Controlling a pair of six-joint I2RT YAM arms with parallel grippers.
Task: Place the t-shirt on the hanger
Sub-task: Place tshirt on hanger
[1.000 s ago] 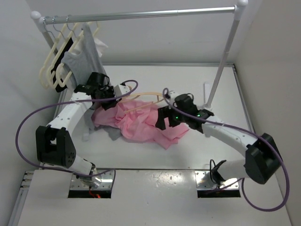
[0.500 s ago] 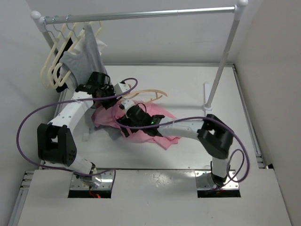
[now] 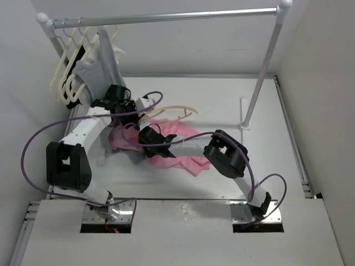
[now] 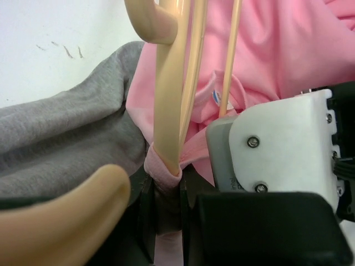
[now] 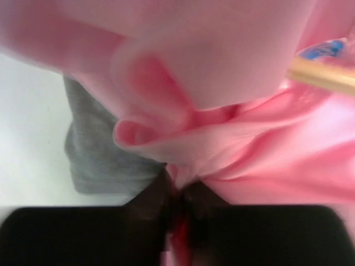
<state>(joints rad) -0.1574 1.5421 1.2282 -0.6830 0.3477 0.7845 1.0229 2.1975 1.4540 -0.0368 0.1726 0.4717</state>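
Now, right arm (image 3: 188, 145) folded leftward, right pincer (image 5: 176, 191) clamped on t-shirt (image 5: 233, 66), left pincer (image 4: 165, 183) gripping hanger (image 4: 166, 111).

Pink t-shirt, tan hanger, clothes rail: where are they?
t-shirt (image 3: 186, 129), top view, far side of the bunched fabric.
hanger (image 4: 166, 100), left wrist view, thick arm.
clothes rail (image 3: 166, 16), top view, mid-bar.

A clothes rail (image 3: 166, 16) spans the far side of the white table (image 3: 222, 100); at its left end hang cream-white hangers (image 3: 62, 83) and a grey garment (image 3: 99, 69).

No legible text anywhere, blue neck tag (image 4: 216, 95) on t-shirt (image 4: 288, 44) too blurred
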